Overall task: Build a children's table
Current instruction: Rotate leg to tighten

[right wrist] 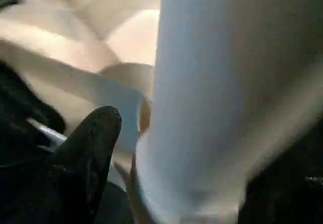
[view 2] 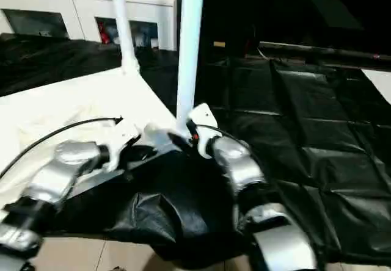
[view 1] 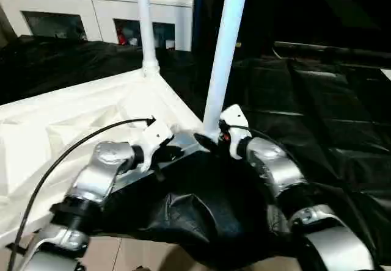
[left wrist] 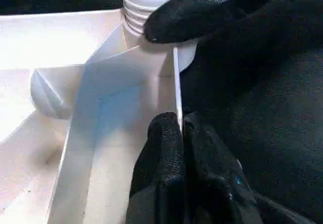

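The tabletop (view 1: 73,124) is seen lying upside down on a black sheet (view 1: 317,112), ribbed underside up. Two legs stand upright in its corner sockets: the far leg (view 1: 145,27) at the far corner, the near leg (view 1: 225,51) at the corner nearest the tools. A white cabinet (view 1: 98,8) is seen beyond the sheet.

The left tool (left wrist: 180,133) is pressed together on the tabletop's thin rim, just beside the near corner socket; in the left wrist view the rim's edge is pinched between its two black fingers (left wrist: 161,153). The right tool (view 1: 211,141) is placed at the base of the near leg, close by its socket; one black finger (right wrist: 88,153) is seen beside the leg in the right wrist view, and the tool is about half spread, but whether it is gripping cannot be told.

The top is judged to be light, stiff moulded plastic, smooth and rather slippery; its thin rim may flex or slide if pulled hard, so a hold close to a corner, where the ribs meet the socket, is likely firmest. The legs are judged to be light hollow tubes, smooth and tapered, and are best taken low, near the socket, so that a push or twist is carried straight into the joint and not levered against it.
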You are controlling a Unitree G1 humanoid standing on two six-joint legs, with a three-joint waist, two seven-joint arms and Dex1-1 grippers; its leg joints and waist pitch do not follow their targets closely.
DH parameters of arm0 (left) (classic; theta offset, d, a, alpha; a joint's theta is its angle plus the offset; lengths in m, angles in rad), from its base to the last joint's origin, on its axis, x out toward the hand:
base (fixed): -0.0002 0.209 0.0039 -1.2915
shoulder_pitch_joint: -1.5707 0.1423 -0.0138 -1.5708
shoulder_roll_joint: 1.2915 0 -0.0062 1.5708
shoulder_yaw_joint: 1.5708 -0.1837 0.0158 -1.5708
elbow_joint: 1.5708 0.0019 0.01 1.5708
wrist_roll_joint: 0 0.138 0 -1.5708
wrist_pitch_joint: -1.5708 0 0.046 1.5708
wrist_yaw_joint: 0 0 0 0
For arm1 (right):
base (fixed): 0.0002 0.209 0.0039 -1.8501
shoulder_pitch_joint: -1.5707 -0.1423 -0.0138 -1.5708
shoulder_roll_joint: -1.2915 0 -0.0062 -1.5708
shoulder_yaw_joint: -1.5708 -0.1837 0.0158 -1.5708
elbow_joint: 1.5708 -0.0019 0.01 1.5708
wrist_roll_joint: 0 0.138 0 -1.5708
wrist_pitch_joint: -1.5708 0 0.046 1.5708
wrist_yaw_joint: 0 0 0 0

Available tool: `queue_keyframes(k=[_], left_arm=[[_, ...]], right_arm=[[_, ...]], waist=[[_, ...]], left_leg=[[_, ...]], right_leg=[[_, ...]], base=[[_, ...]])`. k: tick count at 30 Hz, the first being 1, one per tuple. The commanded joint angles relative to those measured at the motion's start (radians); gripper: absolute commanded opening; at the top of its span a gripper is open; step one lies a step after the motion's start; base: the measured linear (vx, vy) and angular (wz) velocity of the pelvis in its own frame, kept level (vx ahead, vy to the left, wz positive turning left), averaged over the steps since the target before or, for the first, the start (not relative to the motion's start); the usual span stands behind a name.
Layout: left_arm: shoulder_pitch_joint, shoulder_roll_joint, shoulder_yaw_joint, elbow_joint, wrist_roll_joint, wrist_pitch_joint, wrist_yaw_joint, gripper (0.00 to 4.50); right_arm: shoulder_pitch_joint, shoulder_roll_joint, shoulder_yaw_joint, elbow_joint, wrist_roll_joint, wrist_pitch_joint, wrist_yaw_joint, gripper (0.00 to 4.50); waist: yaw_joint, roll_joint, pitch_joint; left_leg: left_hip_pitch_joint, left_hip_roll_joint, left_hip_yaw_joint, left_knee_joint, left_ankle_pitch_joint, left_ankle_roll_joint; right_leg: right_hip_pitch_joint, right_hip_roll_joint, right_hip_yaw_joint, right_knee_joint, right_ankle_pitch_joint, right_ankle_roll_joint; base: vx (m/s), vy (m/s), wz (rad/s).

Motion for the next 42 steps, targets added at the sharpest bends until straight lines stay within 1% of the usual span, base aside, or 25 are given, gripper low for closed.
queue_keyframes(k=[1,2,3,7,8,9,10,11,12,15,17,20,21,24,25,28,30,31,34,37,38,39,40,41,42], left_arm=[[0.004,-0.014,-0.028,-0.038,-0.038,-0.034,-0.05,0.0],[0.017,0.013,-0.032,-0.049,-0.051,-0.054,-0.104,0.0],[0.019,0.02,-0.033,-0.051,-0.053,-0.059,-0.115,0.0],[0.03,0.05,-0.034,-0.057,-0.064,-0.075,-0.162,0.0],[0.033,0.059,-0.032,-0.059,-0.068,-0.082,-0.176,0.0],[0.033,0.059,-0.032,-0.059,-0.068,-0.082,-0.176,0.0],[0.038,0.074,-0.029,-0.063,-0.074,-0.084,-0.195,0.0],[0.044,0.098,-0.025,-0.069,-0.083,-0.09,-0.228,0.0],[0.045,0.105,-0.024,-0.071,-0.084,-0.089,-0.235,0.0],[0.046,0.112,-0.024,-0.072,-0.087,-0.09,-0.244,0.0],[0.044,0.119,-0.024,-0.069,-0.091,-0.092,-0.256,0.0],[0.041,0.123,-0.025,-0.063,-0.09,-0.095,-0.264,0.0],[0.041,0.123,-0.026,-0.063,-0.089,-0.094,-0.264,0.0],[0.042,0.122,-0.028,-0.066,-0.091,-0.092,-0.264,0.0],[0.042,0.122,-0.028,-0.066,-0.091,-0.092,-0.264,0.0],[0.046,0.12,-0.028,-0.07,-0.091,-0.089,-0.263,0.0],[0.05,0.117,-0.027,-0.07,-0.091,-0.089,-0.259,0.0],[0.052,0.115,-0.027,-0.07,-0.091,-0.089,-0.257,0.0],[0.055,0.105,-0.026,-0.064,-0.09,-0.09,-0.244,0.0],[0.026,0.058,-0.017,-0.012,-0.058,-0.084,-0.141,0.0],[0.009,0.035,-0.012,0.012,-0.043,-0.081,-0.089,0.0],[0.003,0.027,-0.011,0.02,-0.038,-0.081,-0.072,0.0],[-0.007,0.014,-0.009,0.033,-0.029,-0.082,-0.043,0.0],[-0.022,-0.008,-0.005,0.053,-0.017,-0.081,0.004,0.0],[-0.039,-0.033,0.0,0.075,-0.005,-0.077,0.055,0.0]], right_arm=[[0.018,0.006,0.05,-0.029,0.003,-0.007,0.078,3.79],[0.037,-0.036,0.067,-0.07,0.01,-0.006,0.162,3.79],[0.042,-0.045,0.071,-0.079,0.012,-0.005,0.181,3.79],[0.064,-0.089,0.092,-0.117,0.014,-0.01,0.261,3.79],[0.07,-0.101,0.099,-0.125,0.011,-0.014,0.279,3.79],[0.07,-0.101,0.099,-0.125,0.011,-0.014,0.279,3.79],[0.081,-0.121,0.111,-0.145,0.011,-0.01,0.312,3.79],[0.095,-0.144,0.123,-0.176,0.012,-0.003,0.352,3.79],[0.098,-0.148,0.123,-0.183,0.013,0.001,0.359,3.79],[0.101,-0.151,0.123,-0.194,0.017,0.007,0.367,3.79],[0.106,-0.156,0.123,-0.211,0.025,0.017,0.385,3.53],[0.109,-0.154,0.127,-0.219,0.036,0.022,0.403,3.34],[0.11,-0.153,0.129,-0.22,0.037,0.024,0.403,3.09],[0.115,-0.15,0.128,-0.232,0.043,0.031,0.405,3.01],[0.115,-0.15,0.128,-0.232,0.043,0.031,0.405,2.82],[0.118,-0.149,0.128,-0.235,0.047,0.035,0.411,2.77],[0.118,-0.145,0.128,-0.233,0.047,0.038,0.413,2.75],[0.119,-0.142,0.126,-0.233,0.048,0.041,0.411,2.75],[0.125,-0.126,0.117,-0.237,0.059,0.058,0.394,2.74],[0.123,-0.077,0.092,-0.197,0.046,0.07,0.272,2.73],[0.11,-0.048,0.079,-0.156,0.029,0.071,0.187,2.73],[0.103,-0.036,0.073,-0.139,0.024,0.07,0.155,2.73],[0.093,-0.017,0.063,-0.111,0.016,0.067,0.1,2.73],[0.077,0.012,0.047,-0.074,0.011,0.07,0.029,2.73],[0.06,0.042,0.03,-0.038,0.01,0.066,-0.04,2.73]], waist=[[0.001,0.01,-0.061],[0.001,0.011,-0.06],[0.003,0.01,-0.062],[0.005,0.007,-0.058],[0.006,0.007,-0.058],[0.006,0.007,-0.058],[0.006,0.006,-0.057],[0.006,0.007,-0.056],[0.008,0.006,-0.056],[0.009,0.006,-0.058],[0.01,0.006,-0.057],[0.013,0.007,-0.058],[0.014,0.006,-0.059],[0.016,0.004,-0.059],[0.017,0.005,-0.058],[0.018,0.002,-0.059],[0.018,0.006,-0.059],[0.018,0.006,-0.059],[0.018,0.009,-0.06],[0.016,0.006,-0.058],[0.014,0.006,-0.057],[0.012,0.007,-0.054],[0.01,0.007,-0.052],[0.008,0.007,-0.052],[0.009,0.006,-0.054]], left_leg=[[0.0,0.031,-0.005,-0.067,-0.173,0.037],[0.0,0.03,-0.004,-0.067,-0.178,0.037],[0.001,0.031,-0.005,-0.066,-0.183,0.04],[0.001,0.031,-0.002,-0.066,-0.187,0.049],[0.004,0.031,-0.004,-0.067,-0.202,0.042],[0.004,0.031,-0.004,-0.067,-0.202,0.042],[0.004,0.031,-0.003,-0.068,-0.21,0.041],[0.005,0.031,-0.004,-0.068,-0.212,0.039],[0.001,0.032,-0.005,-0.068,-0.204,0.041],[0.003,0.032,-0.004,-0.068,-0.196,0.039],[0.003,0.032,-0.004,-0.068,-0.198,0.038],[0.003,0.032,-0.004,-0.068,-0.194,0.038],[0.002,0.032,-0.004,-0.067,-0.188,0.038],[0.004,0.032,-0.004,-0.067,-0.187,0.038],[0.003,0.032,-0.004,-0.067,-0.189,0.037],[0.003,0.032,-0.004,-0.067,-0.186,0.036],[0.003,0.032,-0.004,-0.067,-0.185,0.035],[0.003,0.032,-0.004,-0.067,-0.185,0.035],[0.004,0.032,-0.004,-0.066,-0.181,0.032],[0.004,0.032,-0.004,-0.068,-0.19,0.026],[0.005,0.029,-0.005,-0.069,-0.206,0.014],[0.007,0.029,-0.005,-0.07,-0.219,0.01],[0.01,0.027,-0.007,-0.071,-0.247,-0.004],[0.013,0.027,-0.008,-0.071,-0.258,-0.014],[0.013,0.027,-0.009,-0.071,-0.255,-0.017]], right_leg=[[0.055,-0.075,0.063,-0.067,-0.164,-0.195],[0.055,-0.074,0.062,-0.068,-0.164,-0.197],[0.058,-0.075,0.062,-0.067,-0.164,-0.194],[0.056,-0.073,0.062,-0.069,-0.18,-0.193],[0.054,-0.075,0.061,-0.073,-0.219,-0.189],[0.054,-0.075,0.061,-0.073,-0.219,-0.189],[0.054,-0.074,0.062,-0.077,-0.245,-0.179],[0.053,-0.075,0.062,-0.077,-0.253,-0.178],[0.055,-0.074,0.062,-0.075,-0.251,-0.172],[0.053,-0.073,0.062,-0.073,-0.229,-0.183],[0.054,-0.073,0.061,-0.073,-0.23,-0.184],[0.054,-0.074,0.061,-0.072,-0.223,-0.186],[0.055,-0.073,0.061,-0.07,-0.211,-0.188],[0.054,-0.074,0.061,-0.07,-0.209,-0.19],[0.055,-0.075,0.061,-0.07,-0.216,-0.188],[0.055,-0.075,0.061,-0.07,-0.223,-0.183],[0.054,-0.074,0.061,-0.071,-0.221,-0.181],[0.054,-0.074,0.061,-0.071,-0.221,-0.181],[0.055,-0.073,0.061,-0.068,-0.198,-0.187],[0.053,-0.073,0.062,-0.071,-0.211,-0.187],[0.053,-0.075,0.061,-0.077,-0.26,-0.173],[0.05,-0.075,0.061,-0.082,-0.292,-0.166],[0.047,-0.077,0.06,-0.087,-0.361,-0.15],[0.046,-0.08,0.06,-0.093,-0.401,-0.137],[0.046,-0.081,0.06,-0.093,-0.404,-0.132]], base=[[0.0,0.0,0.0],[0.0,0.0,0.0],[0.0,0.0,0.0],[0.0,0.0,0.0],[0.0,0.0,0.0],[0.0,0.0,0.0],[0.0,0.0,0.0],[0.0,0.0,0.0],[0.0,0.0,0.0],[0.0,0.0,0.0],[0.0,0.0,0.0],[0.0,0.0,0.0],[0.0,0.0,0.0],[0.0,0.0,0.0],[0.0,0.0,0.0],[0.0,0.0,0.0],[0.0,0.0,0.0],[0.0,0.0,0.0],[0.0,0.0,0.0],[0.0,0.0,0.0],[0.0,0.0,0.0],[0.0,0.0,0.0],[0.0,0.0,0.0],[0.0,0.0,0.0],[0.0,0.0,0.0]])
